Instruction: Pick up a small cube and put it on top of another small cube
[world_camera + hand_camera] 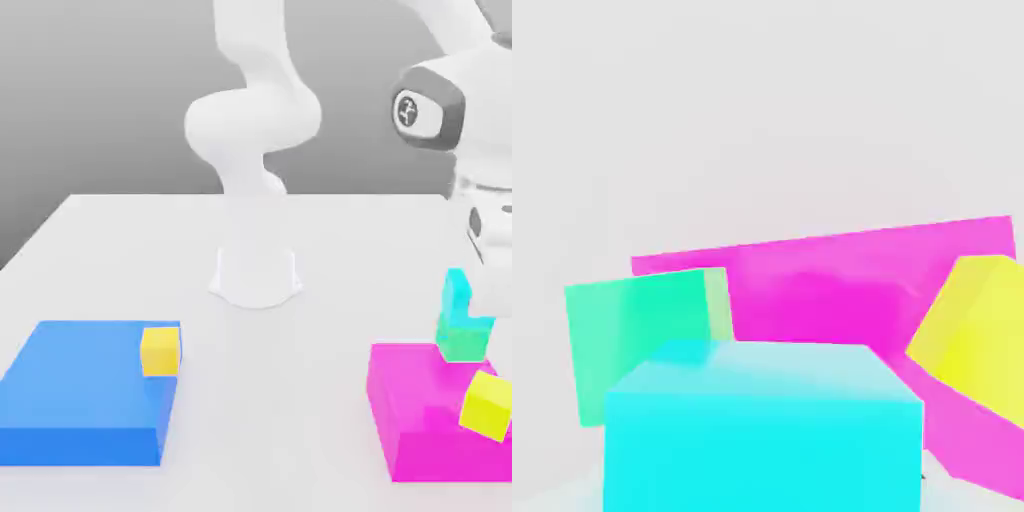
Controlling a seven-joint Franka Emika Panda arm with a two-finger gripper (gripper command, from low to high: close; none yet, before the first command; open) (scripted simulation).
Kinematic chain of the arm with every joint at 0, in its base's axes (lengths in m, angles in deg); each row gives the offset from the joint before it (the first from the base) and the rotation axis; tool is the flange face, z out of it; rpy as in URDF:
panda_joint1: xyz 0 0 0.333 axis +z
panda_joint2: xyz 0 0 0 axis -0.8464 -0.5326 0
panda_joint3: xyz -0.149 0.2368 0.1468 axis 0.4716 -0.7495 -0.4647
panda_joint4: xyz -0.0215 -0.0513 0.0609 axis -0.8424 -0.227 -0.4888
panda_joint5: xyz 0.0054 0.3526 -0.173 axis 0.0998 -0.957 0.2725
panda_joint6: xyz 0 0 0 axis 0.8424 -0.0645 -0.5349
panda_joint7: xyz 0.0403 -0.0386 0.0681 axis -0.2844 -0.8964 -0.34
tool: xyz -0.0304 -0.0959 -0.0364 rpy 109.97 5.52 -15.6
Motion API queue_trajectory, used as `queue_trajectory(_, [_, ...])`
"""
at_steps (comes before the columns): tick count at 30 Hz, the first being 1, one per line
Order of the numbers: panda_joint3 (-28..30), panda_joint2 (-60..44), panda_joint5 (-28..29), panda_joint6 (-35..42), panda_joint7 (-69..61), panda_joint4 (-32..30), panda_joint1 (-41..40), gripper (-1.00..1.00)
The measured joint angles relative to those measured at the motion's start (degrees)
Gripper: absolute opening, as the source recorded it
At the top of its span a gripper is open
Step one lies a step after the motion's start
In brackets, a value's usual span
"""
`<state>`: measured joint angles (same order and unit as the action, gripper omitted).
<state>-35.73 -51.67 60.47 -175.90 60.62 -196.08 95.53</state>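
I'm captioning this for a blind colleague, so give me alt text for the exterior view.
A white robot arm reaches down at the exterior view's right, where a cyan cube sits just above a green cube at a magenta block that bears a tilted yellow cube. At the left, a blue block bears another yellow cube.

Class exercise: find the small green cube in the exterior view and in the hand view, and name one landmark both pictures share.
Exterior view: the green cube sits at the far edge of the magenta block, on the exterior view's right, just below the cyan cube.
Hand view: the green cube appears behind the large cyan cube.
Shared landmark: the magenta block.
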Motion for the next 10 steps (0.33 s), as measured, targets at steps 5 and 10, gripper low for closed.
queue_trajectory(5, [-2.0, -0.9, 2.4, -7.9, 2.4, -5.4, 0.8, -1.0])
queue_trajectory(10, [-2.1, -4.1, 2.8, -12.3, 2.8, -6.6, 0.8, 1.0])
